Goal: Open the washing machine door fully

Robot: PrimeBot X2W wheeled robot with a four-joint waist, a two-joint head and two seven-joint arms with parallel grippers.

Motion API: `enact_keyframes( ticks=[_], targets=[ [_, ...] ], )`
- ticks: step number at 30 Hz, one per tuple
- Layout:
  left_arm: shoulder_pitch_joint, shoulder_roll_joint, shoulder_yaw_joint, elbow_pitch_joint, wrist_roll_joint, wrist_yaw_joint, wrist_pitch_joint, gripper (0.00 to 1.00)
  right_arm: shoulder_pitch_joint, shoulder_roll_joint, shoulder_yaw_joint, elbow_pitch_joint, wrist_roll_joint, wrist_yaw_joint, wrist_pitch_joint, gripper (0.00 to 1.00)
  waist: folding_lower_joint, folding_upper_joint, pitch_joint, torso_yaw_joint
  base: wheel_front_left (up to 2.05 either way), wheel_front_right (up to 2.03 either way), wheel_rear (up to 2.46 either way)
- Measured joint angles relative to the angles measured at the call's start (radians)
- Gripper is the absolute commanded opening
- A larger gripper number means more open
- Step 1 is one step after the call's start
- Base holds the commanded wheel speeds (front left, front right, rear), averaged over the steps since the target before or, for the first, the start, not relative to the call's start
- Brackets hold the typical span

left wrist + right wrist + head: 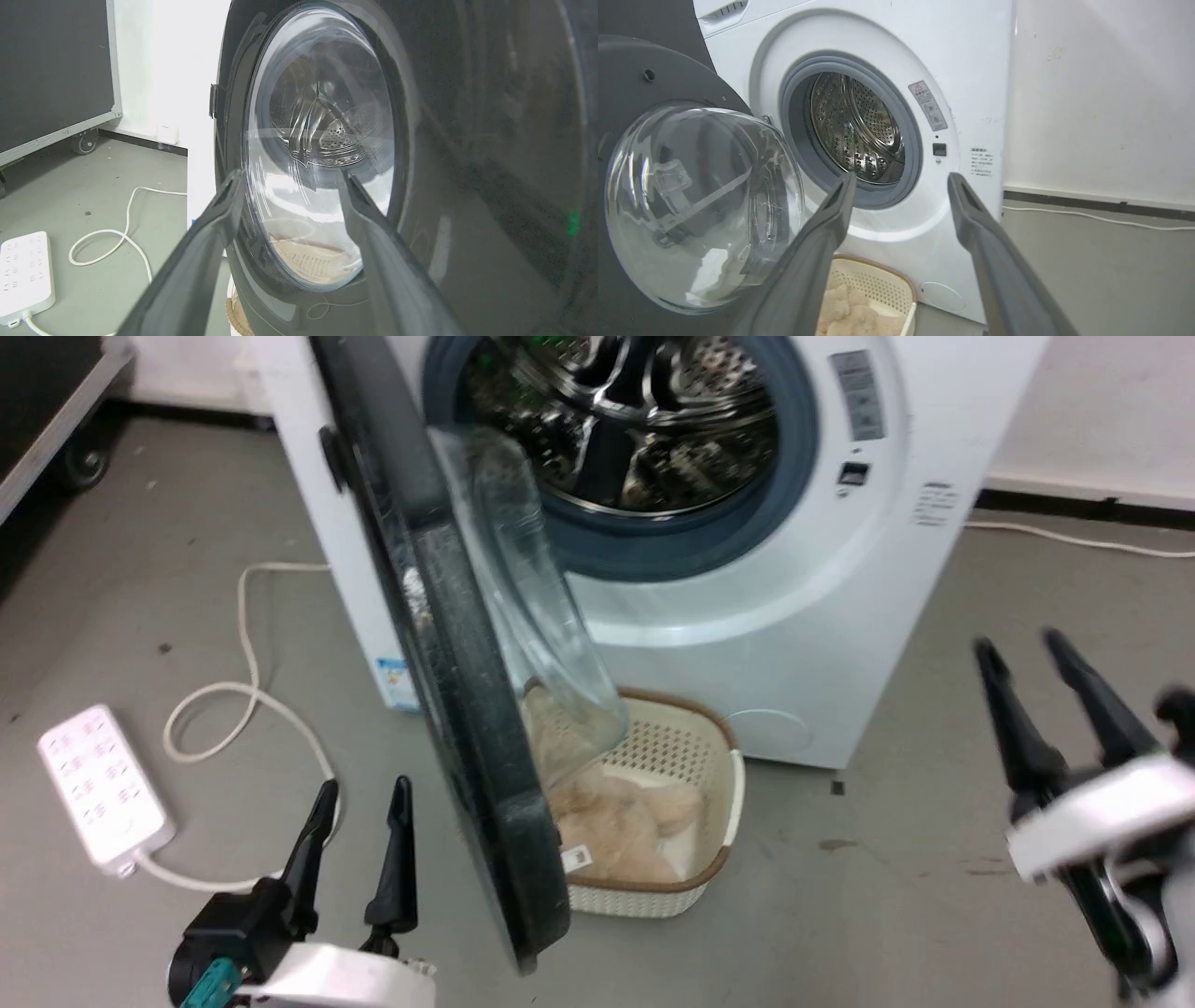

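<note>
The washing machine (pixel 803 644) (pixel 971 70) is a white front loader with its steel drum (pixel 625 420) (pixel 854 130) exposed inside a grey gasket. The washing machine door (pixel 457 663) (pixel 467 140) (pixel 626 84) stands swung out, edge-on in the head view, its clear glass bowl (pixel 532 607) (pixel 317 149) (pixel 700 205) bulging toward the drum. My left gripper (pixel 364 793) (pixel 289 179) is open, just left of the door's outer black face, touching nothing. My right gripper (pixel 1022 649) (pixel 901 179) is open at the far right, well clear of the machine.
A cream perforated basket (pixel 709 756) (pixel 878 280) holding a tan plush thing (pixel 616 821) sits on the floor under the door. A white power strip (pixel 103 784) (pixel 23 270) and its cable (pixel 247 691) lie at left. A wheeled black case (pixel 51 70) stands far left.
</note>
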Motion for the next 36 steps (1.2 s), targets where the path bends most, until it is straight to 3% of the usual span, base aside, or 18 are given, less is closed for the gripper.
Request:
enact_keyframes(
  ticks=[2, 5, 9, 17, 24, 25, 26, 27, 36],
  targets=[
    [0.012, 0.001, 0.008, -0.003, 0.0, -0.002, 0.0, 1.0, 0.06, 0.035, -0.059, -0.04, -0.094, 0.0, -0.037, 1.0, -0.0001, 0.0, -0.011, -0.014, 0.0, 0.0, 0.0],
    [0.025, 0.006, 0.013, -0.005, 0.0, -0.009, 0.0, 1.0, 0.155, 0.138, -0.14, -0.096, -0.175, 0.0, -0.06, 1.0, -0.0001, 0.0, -0.024, -0.033, 0.0, 0.0, 0.0],
    [0.043, 0.016, 0.014, -0.009, 0.001, -0.01, 0.0, 1.0, 0.265, 0.217, -0.151, -0.159, -0.297, 0.0, -0.087, 1.0, -0.0001, 0.0, -0.033, -0.054, 0.0, 0.0, 0.0],
    [0.057, 0.022, -0.002, 0.004, 0.007, -0.017, 0.0, 1.0, 0.368, 0.247, -0.171, -0.185, -0.447, 0.0, -0.156, 1.0, 0.0, 0.0, -0.024, -0.063, 0.0, 0.0, 0.0],
    [0.057, 0.019, -0.02, 0.02, 0.014, -0.012, 0.0, 1.0, 0.382, 0.249, -0.171, -0.161, -0.399, 0.0, -0.182, 1.0, 0.0, 0.0, -0.014, -0.047, 0.0, 0.0, 0.0],
    [0.057, 0.019, -0.019, 0.019, 0.014, -0.012, 0.0, 0.76, 0.382, 0.249, -0.17, -0.16, -0.395, 0.0, -0.184, 1.0, 0.0, 0.0, -0.013, -0.045, 0.0, 0.0, 0.0],
    [0.056, 0.018, -0.017, 0.015, 0.014, -0.01, 0.0, 0.2, 0.382, 0.249, -0.168, -0.159, -0.393, 0.0, -0.186, 1.0, 0.0, 0.0, -0.013, -0.043, 0.0, 0.0, 0.0],
    [0.056, 0.017, -0.015, 0.009, 0.014, -0.008, 0.0, 0.0, 0.382, 0.249, -0.167, -0.158, -0.391, 0.0, -0.188, 1.0, 0.0, 0.0, -0.012, -0.041, 0.0, 0.0, 0.0],
    [0.01, 0.006, 0.068, -0.15, -0.002, 0.013, 0.0, 0.0, 0.38, 0.249, -0.166, -0.156, -0.376, 0.0, -0.191, 1.0, 0.0, 0.0, -0.017, -0.025, 0.0, 0.0, 0.0]
  ],
)
